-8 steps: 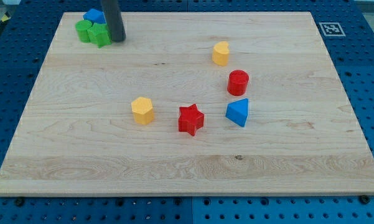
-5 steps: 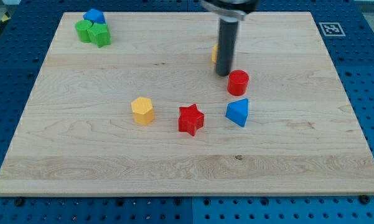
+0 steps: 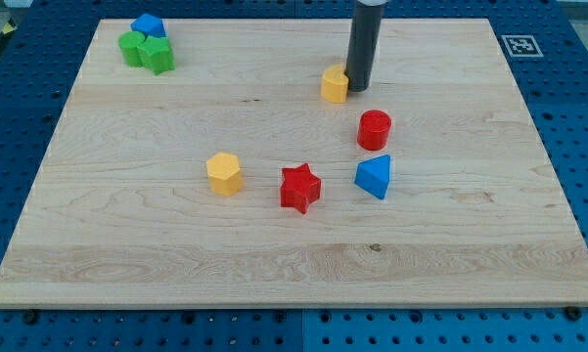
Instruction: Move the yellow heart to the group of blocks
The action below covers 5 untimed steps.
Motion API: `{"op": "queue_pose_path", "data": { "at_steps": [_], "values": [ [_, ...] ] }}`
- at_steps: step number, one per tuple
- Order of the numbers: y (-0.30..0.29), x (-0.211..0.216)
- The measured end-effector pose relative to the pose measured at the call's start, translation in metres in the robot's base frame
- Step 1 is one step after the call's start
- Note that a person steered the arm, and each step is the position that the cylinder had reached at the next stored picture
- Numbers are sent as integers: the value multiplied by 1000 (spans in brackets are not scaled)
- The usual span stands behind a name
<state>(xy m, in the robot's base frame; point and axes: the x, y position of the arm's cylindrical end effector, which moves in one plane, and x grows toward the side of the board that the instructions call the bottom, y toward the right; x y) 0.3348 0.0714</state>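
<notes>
Yellow is showing just beside my tip (image 3: 358,89): the yellow heart (image 3: 335,85) is sitting at the tip's nine o'clock, touching it or very nearly so — the gap is too fine to judge; the rod is bare, with nothing to clench or grasp, and is only leaning its side toward the block. The rod is standing upright, its upper part running out of the view's top.

The heart is lying on the pale wooden board (image 3: 450,244), in its upper half, slightly toward the view's right of centre. From the heart, the red cylinder (image 3: 375,129) is sitting near at about four o'clock, apart from it; the blue triangular block (image 3: 374,176) is sitting just past the cylinder at five o'clock; the red star (image 3: 299,188) is lying at about seven o'clock, and the yellow hexagonal block (image 3: 224,173) further round at eight o'clock.

The group — a blue block (image 3: 148,24) pressing against two green blocks (image 3: 147,51) — is sitting well apart at the heart's ten o'clock, in the board's far corner toward the view's top left; the heart is not touching it.
</notes>
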Motion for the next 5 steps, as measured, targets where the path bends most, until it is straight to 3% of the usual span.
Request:
{"op": "queue_pose_path", "data": {
  "at_steps": [5],
  "values": [
    [-12,22]
  ]
}}
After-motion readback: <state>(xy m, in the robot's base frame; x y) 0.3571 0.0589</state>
